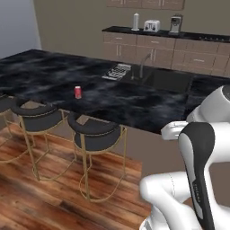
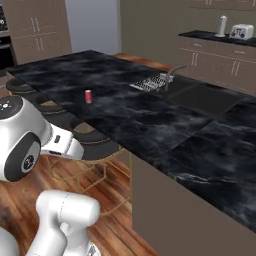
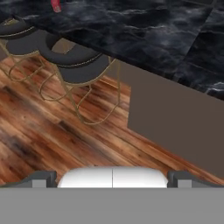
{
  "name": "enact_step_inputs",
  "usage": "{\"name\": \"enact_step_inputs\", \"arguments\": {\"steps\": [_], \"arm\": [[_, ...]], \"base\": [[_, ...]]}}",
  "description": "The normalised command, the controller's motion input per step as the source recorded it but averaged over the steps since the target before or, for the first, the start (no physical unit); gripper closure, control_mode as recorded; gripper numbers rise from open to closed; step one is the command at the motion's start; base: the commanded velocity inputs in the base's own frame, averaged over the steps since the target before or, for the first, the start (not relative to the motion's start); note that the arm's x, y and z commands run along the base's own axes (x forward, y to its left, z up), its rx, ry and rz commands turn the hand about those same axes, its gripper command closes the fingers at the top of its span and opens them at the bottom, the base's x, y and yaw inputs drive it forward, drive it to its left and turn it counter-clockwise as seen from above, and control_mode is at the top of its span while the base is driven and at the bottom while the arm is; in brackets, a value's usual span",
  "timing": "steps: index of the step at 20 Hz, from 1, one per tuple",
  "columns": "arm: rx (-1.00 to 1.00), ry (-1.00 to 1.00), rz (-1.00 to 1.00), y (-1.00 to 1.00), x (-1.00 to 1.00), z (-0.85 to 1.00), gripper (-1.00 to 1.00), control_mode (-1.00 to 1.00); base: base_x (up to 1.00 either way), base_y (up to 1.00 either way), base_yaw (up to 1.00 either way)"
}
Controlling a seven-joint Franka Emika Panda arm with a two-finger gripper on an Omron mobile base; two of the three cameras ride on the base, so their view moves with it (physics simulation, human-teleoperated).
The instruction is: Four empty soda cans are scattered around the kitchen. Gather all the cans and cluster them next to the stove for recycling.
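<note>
One red soda can [image 1: 77, 92] with a silver top stands upright on the black marble island counter [image 1: 134, 105], near its stool-side edge. The same can [image 2: 88, 96] sits left of the sink in the right base view and shows at the top left edge of the hand view [image 3: 56, 5]. My gripper [image 3: 112, 178] is open, with its two dark fingertips [image 3: 43, 177] far apart and nothing between them. It hangs over the wooden floor, well short of the can and the counter. The stove is partly in view on the back counter, at the right edge of the left base view.
Two dark bar stools [image 1: 95, 129] [image 1: 37, 115] with gold legs stand under the island edge below the can. A sink [image 1: 164, 80] with a faucet and a dish rack [image 1: 117, 72] lie farther along. A white canister [image 1: 135, 21] and a toaster [image 1: 152, 25] sit on the back counter.
</note>
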Motion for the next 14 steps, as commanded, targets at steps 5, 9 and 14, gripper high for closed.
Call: {"name": "enact_step_inputs", "arguments": {"steps": [5, 9, 14], "arm": [[0.00, 0.00, 0.00, 0.00, 0.00, 0.00, -1.00, 1.00], [0.00, 0.00, 0.00, 0.00, 0.00, 0.00, -1.00, 1.00], [0.00, 0.00, 0.00, 0.00, 0.00, 0.00, -1.00, 1.00]], "base": [[0.31, -0.12, -0.30], [0.35, 0.23, -0.33], [0.48, 0.52, -0.27]]}}
